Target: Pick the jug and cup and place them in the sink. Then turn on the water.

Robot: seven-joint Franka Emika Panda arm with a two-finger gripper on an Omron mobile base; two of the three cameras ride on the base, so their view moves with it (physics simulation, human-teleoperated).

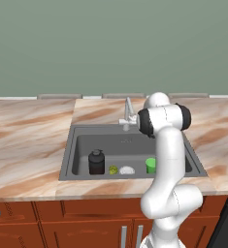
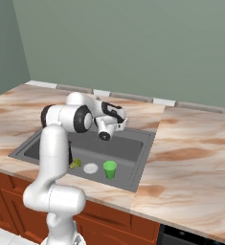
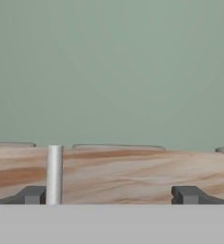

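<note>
You are looking at a kitchen corner with a plain sage-green wall behind the counter and a second green wall meeting it on the left in the right base view. The marble-patterned countertop, cream with rusty-brown veins, runs the full width, and a low pale backsplash strip sits where it meets the wall. Below it you see reddish-brown wooden cabinets with silver handles. A dark appliance front sits under the counter's right end. The light is even and soft.
</note>
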